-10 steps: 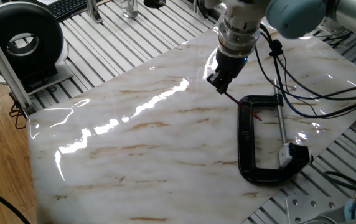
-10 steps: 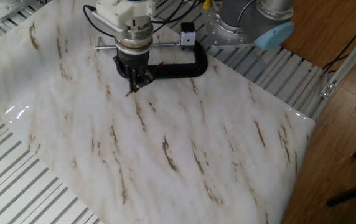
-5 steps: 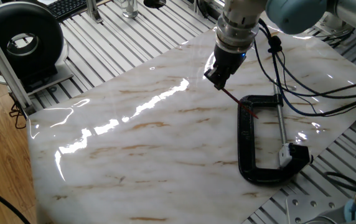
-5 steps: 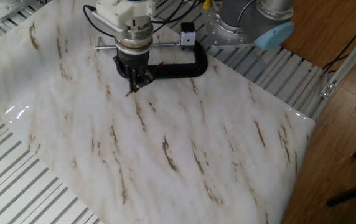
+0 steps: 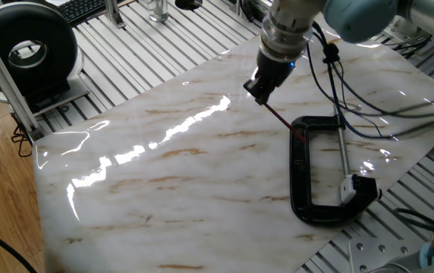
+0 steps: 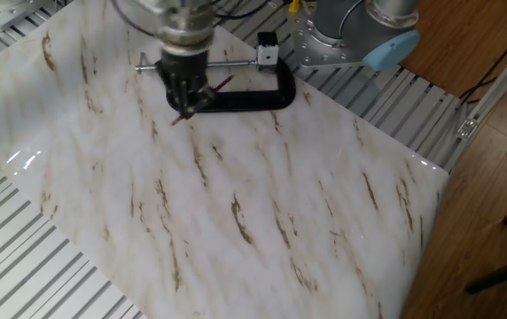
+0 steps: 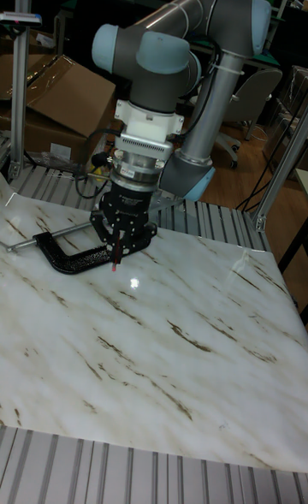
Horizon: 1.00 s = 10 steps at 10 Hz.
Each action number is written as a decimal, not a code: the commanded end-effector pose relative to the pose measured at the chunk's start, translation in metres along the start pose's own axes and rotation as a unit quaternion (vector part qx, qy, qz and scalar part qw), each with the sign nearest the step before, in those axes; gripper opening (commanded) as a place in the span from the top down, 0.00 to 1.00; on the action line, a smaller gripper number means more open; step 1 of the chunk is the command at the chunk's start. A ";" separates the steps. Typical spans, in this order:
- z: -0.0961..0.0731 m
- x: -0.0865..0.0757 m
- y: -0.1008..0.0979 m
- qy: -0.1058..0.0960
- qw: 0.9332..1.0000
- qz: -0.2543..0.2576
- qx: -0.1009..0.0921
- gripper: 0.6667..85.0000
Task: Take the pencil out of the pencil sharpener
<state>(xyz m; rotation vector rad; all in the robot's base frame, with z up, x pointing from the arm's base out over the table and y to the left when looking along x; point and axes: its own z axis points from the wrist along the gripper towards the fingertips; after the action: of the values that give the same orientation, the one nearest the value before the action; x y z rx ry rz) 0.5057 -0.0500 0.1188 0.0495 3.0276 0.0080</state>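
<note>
My gripper (image 5: 262, 97) hangs over the marble board, shut on the upper end of the pencil (image 5: 279, 117), a thin dark-red stick. The stick slants down toward the black clamp (image 5: 300, 171). In the other fixed view the pencil (image 6: 222, 85) crosses the clamp's bar (image 6: 253, 99) below my gripper (image 6: 187, 105). The pencil sharpener (image 5: 347, 186), a small white block, sits in the clamp's screw end, apart from the pencil. It also shows in the other fixed view as the pencil sharpener (image 6: 267, 55). In the tall view my gripper (image 7: 117, 249) shows the pencil's red tip (image 7: 113, 269) below its fingers.
The clamp's silver screw rod (image 5: 341, 152) runs along its open side. A black round device (image 5: 31, 49) stands off the board at the far left. The arm's base (image 6: 351, 31) and cables (image 5: 338, 83) are close behind the clamp. Slotted metal table surrounds the marble board (image 5: 164, 182).
My gripper has moved away from the clamp, up and to the left in one fixed view, carrying the pencil with it. The clamp and sharpener have stayed put.
</note>
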 end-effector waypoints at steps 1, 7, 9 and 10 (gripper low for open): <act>0.014 -0.041 -0.002 0.034 0.999 0.017 -0.013 1.00; 0.065 -0.050 0.012 0.039 0.996 0.071 -0.022 1.00; 0.076 -0.052 0.010 0.033 0.998 0.058 -0.005 1.00; 0.083 -0.055 0.009 0.024 0.999 0.049 0.000 1.00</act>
<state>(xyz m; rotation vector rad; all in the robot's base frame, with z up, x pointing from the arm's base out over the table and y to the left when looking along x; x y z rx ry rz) 0.5622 -0.0429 0.0582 0.2165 3.0897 0.0405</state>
